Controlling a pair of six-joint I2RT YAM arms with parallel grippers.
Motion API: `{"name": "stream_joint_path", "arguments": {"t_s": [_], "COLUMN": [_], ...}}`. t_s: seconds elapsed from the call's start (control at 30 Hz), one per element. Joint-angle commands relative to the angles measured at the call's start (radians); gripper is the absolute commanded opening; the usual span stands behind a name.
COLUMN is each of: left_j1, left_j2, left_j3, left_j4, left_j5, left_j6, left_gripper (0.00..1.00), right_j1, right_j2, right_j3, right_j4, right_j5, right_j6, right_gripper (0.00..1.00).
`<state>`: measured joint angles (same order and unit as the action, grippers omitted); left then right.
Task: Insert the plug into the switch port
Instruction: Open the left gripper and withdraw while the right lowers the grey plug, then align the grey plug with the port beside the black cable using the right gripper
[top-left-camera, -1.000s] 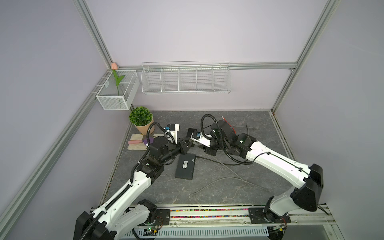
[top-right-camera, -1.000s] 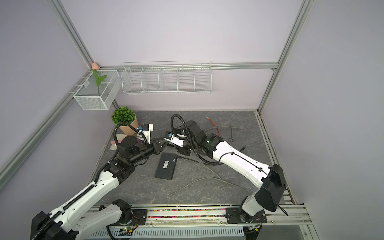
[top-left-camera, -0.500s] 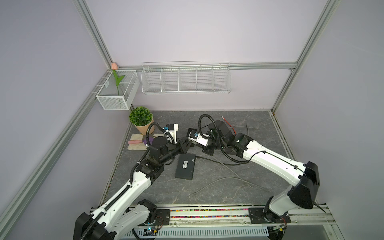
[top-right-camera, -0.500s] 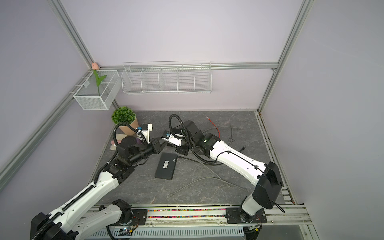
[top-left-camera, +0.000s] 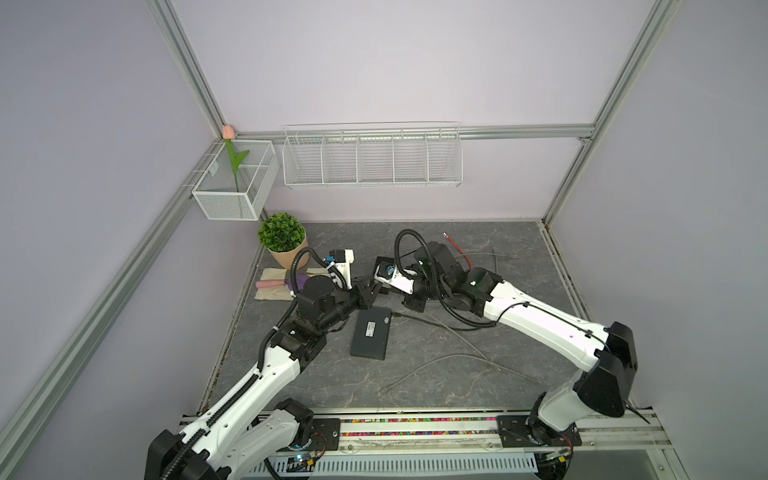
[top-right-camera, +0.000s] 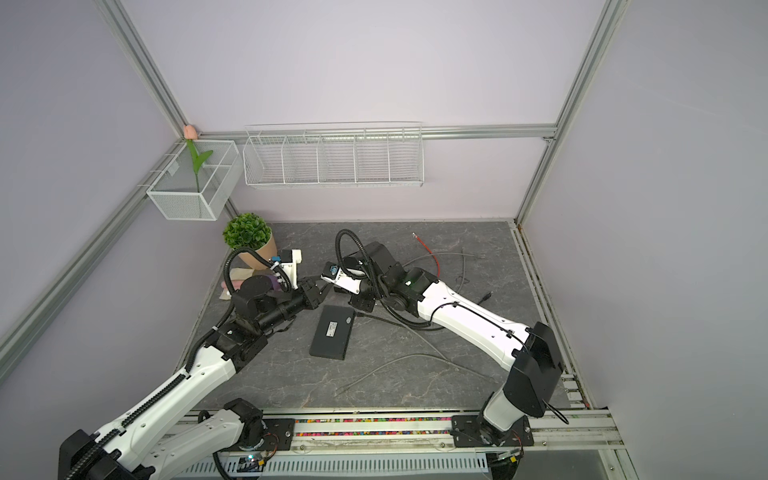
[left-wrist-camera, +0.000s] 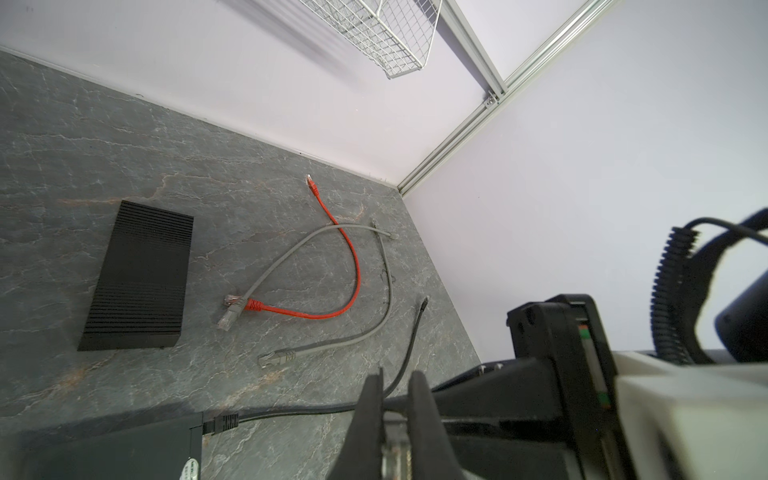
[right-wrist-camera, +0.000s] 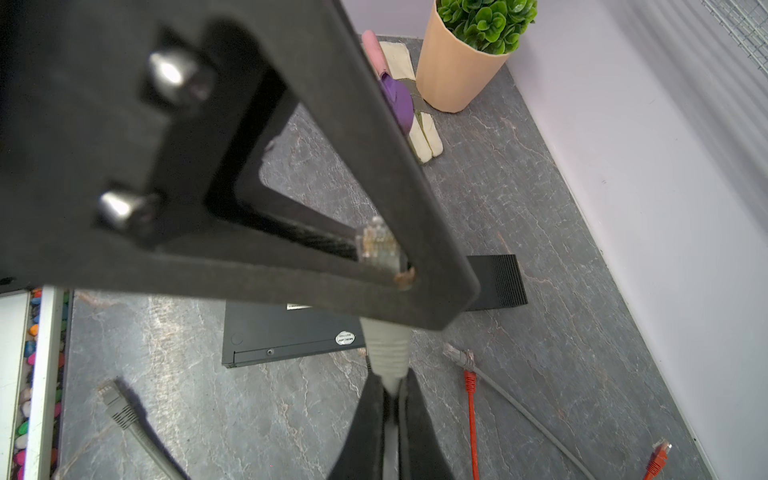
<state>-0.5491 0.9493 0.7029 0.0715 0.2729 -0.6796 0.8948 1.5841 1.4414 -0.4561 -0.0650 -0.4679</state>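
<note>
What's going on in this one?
It looks like a mid-air handover. The right gripper is shut on the grey cable just behind its plug. The left gripper sits at the plug's tip with its jaws slightly apart. The black switch lies below them, with a black cable at its edge. The grey plug is not yet in any port.

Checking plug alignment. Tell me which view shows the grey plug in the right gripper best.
The right wrist view: the grey plug shows close up, clear tip and ribbed boot, pinched by the right gripper. In both top views it is too small to make out. The left wrist view shows no certain part of it.
</note>
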Motion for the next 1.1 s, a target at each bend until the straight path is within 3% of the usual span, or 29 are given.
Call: {"name": "stream_joint_path", "arguments": {"t_s": [0.0,0.03,0.13,0.27,0.4,0.7,1.07], "left_j1": [0.015,0.032,0.152,0.282,0.288,0.284,0.244], "left_j2": [-0.027,-0.031,-0.023,0.028,0.123,0.324,0.313], "left_j3": [0.007,0.014,0.002,-0.089,-0.113,-0.187,-0.258], "left_j4": [-0.06,-0.09,-0.156,-0.072,-0.06,0.089,0.093], "left_j5": [-0.08,-0.1,-0.125,-0.068,-0.123,0.004,-0.037], "left_j6": [0.016,0.021,-0.039,-0.072,-0.044,-0.038,-0.015], "left_gripper": [0.62,0.67,0.66,0.62,0.59,0.53,0.45], "right_j1": [-0.002,-0.005,-0.011,-0.03,-0.042,-0.043,-0.043], "right_j2": [-0.023,-0.017,-0.015,-0.016,0.057,0.197,0.378], "right_j3": [-0.009,-0.008,-0.035,-0.092,-0.07,-0.046,0.06], "right_j4": [-0.04,-0.06,-0.105,-0.133,-0.253,-0.373,-0.457], "right_j5": [0.002,0.001,0.005,0.0,0.024,-0.027,-0.073], "right_j6": [-0.006,-0.004,0.012,0.029,0.052,0.082,0.083], "right_gripper": [0.07,0.07,0.07,0.07,0.07,0.07,0.08]}}
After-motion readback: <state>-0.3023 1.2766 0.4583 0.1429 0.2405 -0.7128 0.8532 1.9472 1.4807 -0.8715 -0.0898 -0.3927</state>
